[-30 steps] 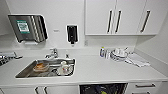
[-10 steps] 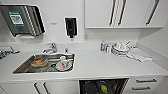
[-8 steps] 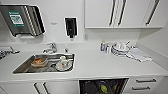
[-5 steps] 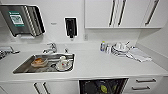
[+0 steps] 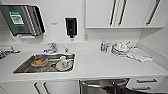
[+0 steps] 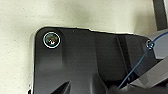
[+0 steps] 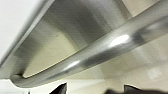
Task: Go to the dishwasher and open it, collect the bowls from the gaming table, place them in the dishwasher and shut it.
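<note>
The dishwasher (image 5: 103, 86) sits under the white surface (image 5: 100, 65) at the lower edge of the head view, its brushed steel front just right of the sink (image 5: 45, 63), with the right pincer (image 5: 113, 88) showing dark against its top edge. In the right wrist view the dishwasher's steel bar handle (image 7: 100, 53) runs slantwise close to the camera, with two dark fingertips (image 7: 61, 88) poking up beneath it, set apart from each other; whether they touch the bar I cannot tell. The left pincer's state cannot be told from its wrist view, which looks down on pale speckled flooring (image 6: 75, 12). In the sink lie an orange-topped dish (image 5: 39, 61) and a white cup on a plate (image 5: 63, 63), behind them a tap (image 5: 51, 47). On the wall hang a steel paper-towel dispenser (image 5: 22, 20) and a black soap dispenser (image 5: 70, 26). White wall cupboards (image 5: 120, 12) hang above, and a stack of plates (image 5: 120, 48) and a folded cloth (image 5: 140, 55) lie at the right. Two drawers (image 5: 145, 83) stand right of the dishwasher.
</note>
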